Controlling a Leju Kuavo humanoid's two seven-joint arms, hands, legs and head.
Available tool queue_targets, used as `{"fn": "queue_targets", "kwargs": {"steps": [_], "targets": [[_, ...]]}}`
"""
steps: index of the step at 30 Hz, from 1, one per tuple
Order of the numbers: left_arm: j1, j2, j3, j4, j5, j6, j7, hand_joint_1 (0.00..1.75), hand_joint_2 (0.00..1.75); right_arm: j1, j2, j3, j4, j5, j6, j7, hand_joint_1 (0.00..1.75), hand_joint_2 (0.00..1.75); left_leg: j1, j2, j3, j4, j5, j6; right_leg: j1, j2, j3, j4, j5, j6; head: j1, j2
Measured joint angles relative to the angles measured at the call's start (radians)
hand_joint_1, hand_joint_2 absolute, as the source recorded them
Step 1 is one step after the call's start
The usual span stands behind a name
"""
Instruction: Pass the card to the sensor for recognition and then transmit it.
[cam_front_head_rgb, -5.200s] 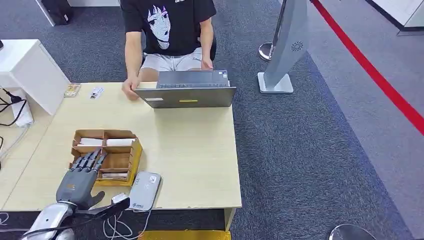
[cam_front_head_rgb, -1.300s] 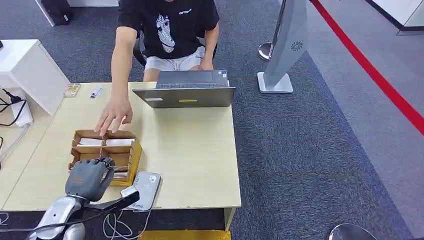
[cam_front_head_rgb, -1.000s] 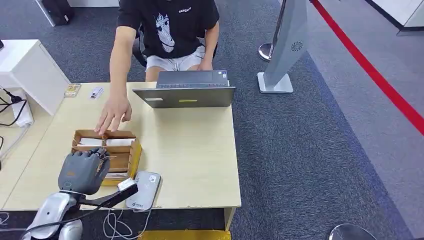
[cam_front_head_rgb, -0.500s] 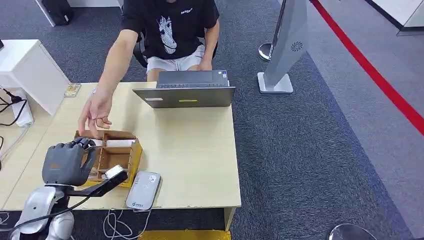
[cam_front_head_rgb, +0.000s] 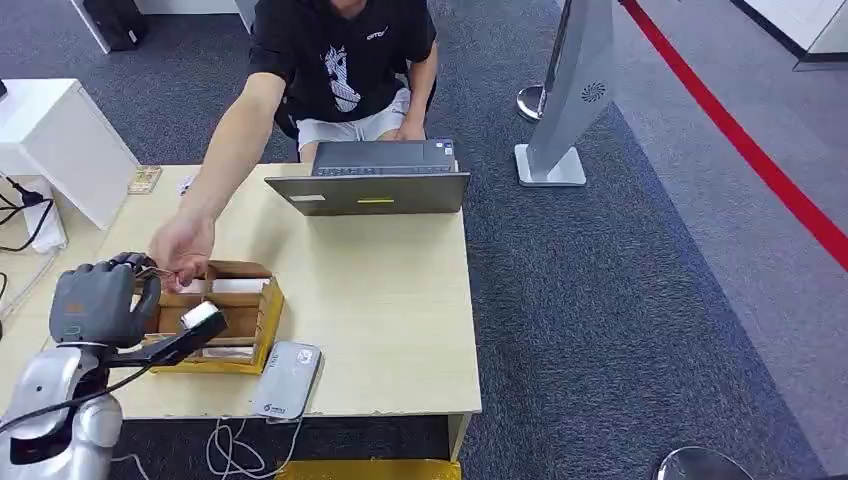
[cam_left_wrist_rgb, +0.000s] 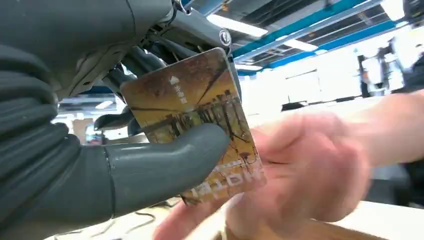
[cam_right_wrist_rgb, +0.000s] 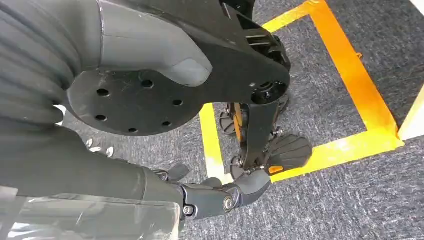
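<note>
Left hand (cam_left_wrist_rgb: 75, 150) pinching card (cam_left_wrist_rgb: 200, 120) (person's hand (cam_front_head_rgb: 182, 247) touching it); right hand (cam_right_wrist_rgb: 150, 100) holding nothing, fingers apart.

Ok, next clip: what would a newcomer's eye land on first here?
The handover at the table's left: the left hand holds a card, pinched between thumb and fingers, while a person's hand reaches across to meet it just above the cardboard tray. Next, the open laptop at the far edge and the grey reader by the near edge.
</note>
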Motion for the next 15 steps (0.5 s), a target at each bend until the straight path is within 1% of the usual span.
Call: {"fn": "queue_targets", "kwargs": {"steps": [2,4,8,13,14,15], "targets": [[-0.04,0.018,0.021,0.034,-0.004,-0.01,0.002,1.75,1.75,-0.002,0.0,0.0,0.0,0.011,0.003,0.0,0.0,1.75,0.0,0.0,-0.001,0.0,0.002,0.0,0.0,0.0,-0.001,0.0,0.001,0.0,0.0,0.0],[-0.084,0.034,0.041,0.069,-0.012,-0.018,0.008,1.75,1.75,-0.004,0.0,-0.001,0.0,0.02,0.003,0.0,0.0,1.75,0.001,0.0,-0.003,0.0,0.003,-0.001,0.001,0.0,-0.004,0.001,0.003,-0.003,0.0,0.0],[-0.174,0.071,0.071,0.169,-0.033,-0.024,0.019,1.75,1.75,-0.006,0.0,-0.002,0.0,0.04,0.009,0.0,0.0,1.75,0.001,0.001,-0.008,0.0,0.006,-0.002,0.001,0.0,-0.009,0.001,0.007,-0.004,0.0,0.0],[-0.241,0.089,0.084,0.268,-0.042,-0.007,0.02,1.73,1.75,-0.008,0.0,-0.002,0.0,0.05,0.018,0.0,0.0,1.75,0.001,0.002,-0.008,0.0,0.007,-0.003,0.001,0.001,-0.01,0.002,0.008,-0.004,0.0,0.0],[-0.245,0.089,0.085,0.28,-0.042,0.0,0.018,0.45,1.75,-0.009,0.0,-0.002,0.0,0.051,0.018,0.0,0.0,1.75,0.001,0.003,-0.008,0.0,0.007,-0.003,0.001,0.002,-0.01,0.002,0.008,-0.004,0.0,0.0],[-0.248,0.089,0.087,0.286,-0.042,0.007,0.016,0.0,1.75,-0.009,0.0,-0.002,0.0,0.051,0.019,0.0,0.0,1.75,0.001,0.003,-0.008,0.0,0.007,-0.003,0.001,0.002,-0.01,0.002,0.008,-0.004,0.0,0.0]]}}
